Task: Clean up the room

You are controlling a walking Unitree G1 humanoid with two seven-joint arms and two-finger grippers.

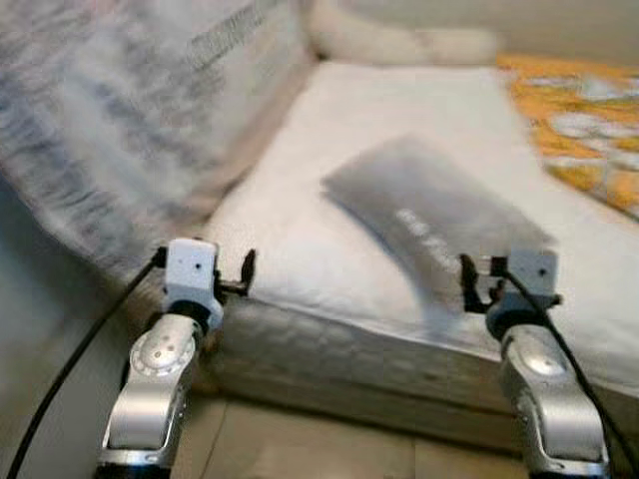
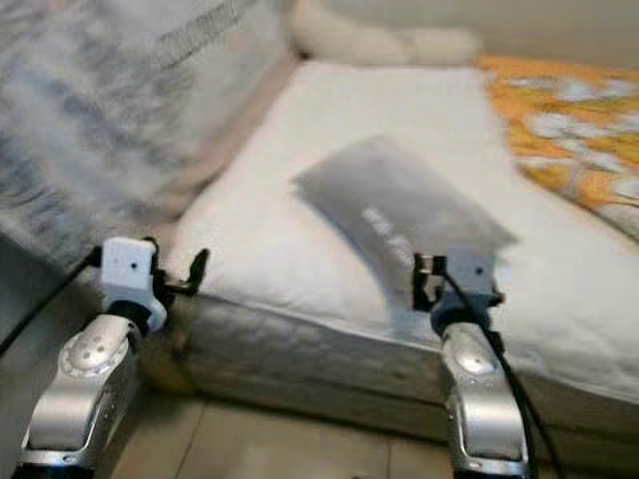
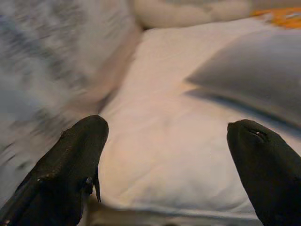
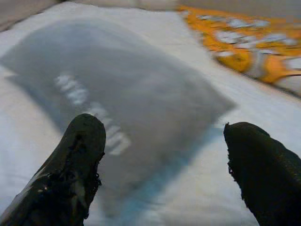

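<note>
Mattress (image 1: 300, 239): white. Pillow (image 1: 434, 215): grey, with white lettering. Blanket (image 1: 579, 125): orange with pale grey-white patches. Hanging cover (image 1: 110, 110): mottled grey on off-white. Cushion (image 1: 399, 40): cream. Arms: silver with white wrist blocks; gripper fingers (image 4: 77, 165): black.

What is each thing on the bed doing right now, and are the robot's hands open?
Grey pillow: lying flat on the mattress, loose.
Mattress: bare white.
Orange blanket: spread along the far side.
Left gripper: fingers open, holding nothing.
Right gripper: fingers open, aimed at the pillow.
</note>
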